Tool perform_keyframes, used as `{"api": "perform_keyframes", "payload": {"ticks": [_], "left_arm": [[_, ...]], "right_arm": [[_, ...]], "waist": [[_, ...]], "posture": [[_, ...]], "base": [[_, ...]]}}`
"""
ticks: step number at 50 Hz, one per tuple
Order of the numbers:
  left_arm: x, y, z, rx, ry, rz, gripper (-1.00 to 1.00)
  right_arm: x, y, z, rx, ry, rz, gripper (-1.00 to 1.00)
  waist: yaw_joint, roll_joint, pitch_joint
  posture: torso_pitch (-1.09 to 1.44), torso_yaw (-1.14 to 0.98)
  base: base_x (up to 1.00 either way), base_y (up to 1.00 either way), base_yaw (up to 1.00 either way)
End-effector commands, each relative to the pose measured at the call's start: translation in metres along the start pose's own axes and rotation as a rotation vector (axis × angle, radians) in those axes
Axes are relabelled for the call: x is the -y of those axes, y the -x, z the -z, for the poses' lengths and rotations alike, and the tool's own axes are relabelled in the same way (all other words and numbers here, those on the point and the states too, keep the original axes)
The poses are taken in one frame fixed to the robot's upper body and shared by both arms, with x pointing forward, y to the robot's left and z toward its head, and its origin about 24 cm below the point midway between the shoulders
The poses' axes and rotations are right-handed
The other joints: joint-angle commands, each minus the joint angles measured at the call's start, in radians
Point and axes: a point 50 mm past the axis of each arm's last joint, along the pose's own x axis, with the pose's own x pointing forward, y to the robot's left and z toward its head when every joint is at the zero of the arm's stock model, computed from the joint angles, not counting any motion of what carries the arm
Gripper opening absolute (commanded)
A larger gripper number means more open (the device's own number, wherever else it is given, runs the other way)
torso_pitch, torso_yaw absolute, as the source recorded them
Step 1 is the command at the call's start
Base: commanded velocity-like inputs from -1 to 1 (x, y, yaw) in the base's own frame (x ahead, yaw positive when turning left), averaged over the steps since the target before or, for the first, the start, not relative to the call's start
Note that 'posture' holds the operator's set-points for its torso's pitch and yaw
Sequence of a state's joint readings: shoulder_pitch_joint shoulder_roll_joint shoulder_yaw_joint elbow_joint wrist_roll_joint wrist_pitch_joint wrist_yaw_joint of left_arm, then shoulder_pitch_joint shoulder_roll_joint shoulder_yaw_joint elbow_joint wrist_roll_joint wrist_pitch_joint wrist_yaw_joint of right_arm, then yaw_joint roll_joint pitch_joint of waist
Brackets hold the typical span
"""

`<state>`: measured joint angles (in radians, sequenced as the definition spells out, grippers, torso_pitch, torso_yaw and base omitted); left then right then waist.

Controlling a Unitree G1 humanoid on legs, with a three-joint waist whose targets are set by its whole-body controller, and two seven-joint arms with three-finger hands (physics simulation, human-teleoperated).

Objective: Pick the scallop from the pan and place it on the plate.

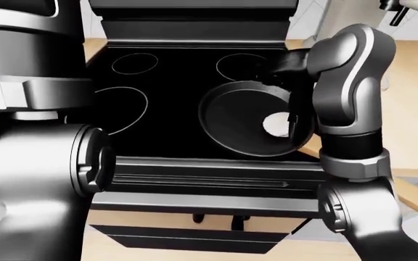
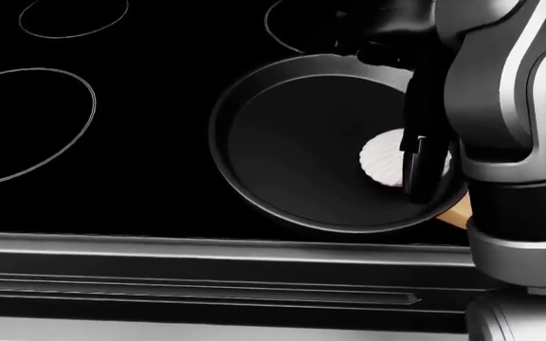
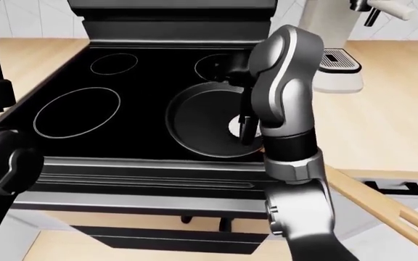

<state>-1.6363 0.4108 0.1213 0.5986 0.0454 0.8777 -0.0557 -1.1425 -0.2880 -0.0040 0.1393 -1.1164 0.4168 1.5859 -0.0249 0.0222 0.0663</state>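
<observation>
Scallop (image 2: 384, 158) white, ribbed, fan-shaped; pan (image 2: 302, 156) round, dark, matte.

1 scallop (image 2: 385, 157), 1 pan (image 2: 292, 149), 4 burner rings (image 2: 26, 128), 1 stove (image 1: 187, 60).

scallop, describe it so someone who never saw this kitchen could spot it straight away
Find the black stove with thin ring outlines for burners. On its right side in the head view sits a round dark pan with a wooden handle. The scallop lies inside the pan by its right rim, partly behind the right hand: a small ribbed white shell, the only pale thing on the black stove.
</observation>
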Motion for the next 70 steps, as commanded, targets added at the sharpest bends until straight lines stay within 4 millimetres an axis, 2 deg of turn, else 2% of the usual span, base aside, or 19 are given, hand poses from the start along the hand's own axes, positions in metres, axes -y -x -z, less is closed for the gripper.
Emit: {"api": "perform_keyframes", "payload": {"ticks": [1,9,24,38,48,70], "left_arm": [[-0.004,0.009,-0.025,0.101,0.004,-0.015,1.0],[-0.004,0.009,-0.026,0.103,0.005,-0.014,1.0],[-0.005,0.01,-0.026,0.104,0.004,-0.014,1.0],[-0.003,0.01,-0.025,0.104,0.002,-0.01,1.0],[-0.003,0.011,-0.026,0.107,0.003,-0.008,1.0],[-0.002,0.012,-0.025,0.108,0.001,-0.004,1.0]], "right_arm": [[0.009,0.011,-0.005,0.011,0.028,0.083,1.0],[0.004,0.005,-0.002,0.0,0.032,0.093,1.0],[0.01,-0.002,-0.002,-0.002,0.051,0.164,1.0],[-0.002,-0.012,0.009,-0.02,0.032,0.147,1.0],[-0.006,-0.016,0.009,-0.019,0.028,0.14,1.0],[-0.001,-0.026,0.012,-0.024,0.027,0.217,1.0]], "waist": [[-0.001,0.001,-0.034],[-0.001,-0.001,-0.033],[0.001,-0.002,-0.033],[0.007,-0.006,-0.035],[0.006,-0.006,-0.037],[0.007,-0.007,-0.039]], "posture": [[0.0,0.0],[0.0,0.0],[0.0,0.0],[0.0,0.0],[0.0,0.0],[0.0,0.0]], "base": [[0.0,0.0,0.0],[0.0,0.0,0.0],[0.0,0.0,0.0],[0.0,0.0,0.0],[0.0,0.0,0.0],[0.0,0.0,0.0]]}}
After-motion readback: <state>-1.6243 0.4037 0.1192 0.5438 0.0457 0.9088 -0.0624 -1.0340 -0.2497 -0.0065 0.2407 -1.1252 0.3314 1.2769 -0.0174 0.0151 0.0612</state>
